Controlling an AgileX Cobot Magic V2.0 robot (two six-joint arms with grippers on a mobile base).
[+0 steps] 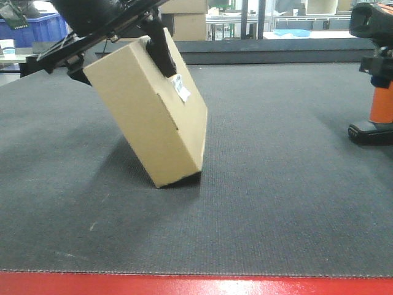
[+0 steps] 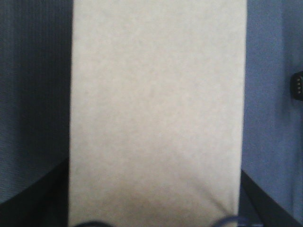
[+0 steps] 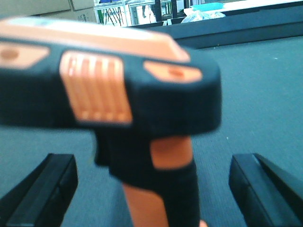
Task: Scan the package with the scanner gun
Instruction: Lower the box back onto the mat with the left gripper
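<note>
The package (image 1: pixel 147 114), a plain tan box with a small white label (image 1: pixel 181 88) on its right face, leans tilted with its lower edge on the dark mat. My left gripper (image 1: pixel 123 69) is shut on its upper end, one black finger (image 1: pixel 161 52) on each side. In the left wrist view the package (image 2: pixel 156 104) fills the frame between the dark fingers (image 2: pixel 33 203). The scanner gun (image 1: pixel 379 104) stands upright at the far right on its black base. In the right wrist view my right gripper (image 3: pixel 154 189) is open. Its fingers (image 3: pixel 42 189) stand wide on either side of the scanner gun's orange handle (image 3: pixel 147 203), not touching it.
A dark grey mat (image 1: pixel 276 203) covers the table, with a red strip (image 1: pixel 196 286) along the front edge. Behind the table are a blue crate (image 1: pixel 37 27), stacked cardboard boxes (image 1: pixel 187 21) and shelving.
</note>
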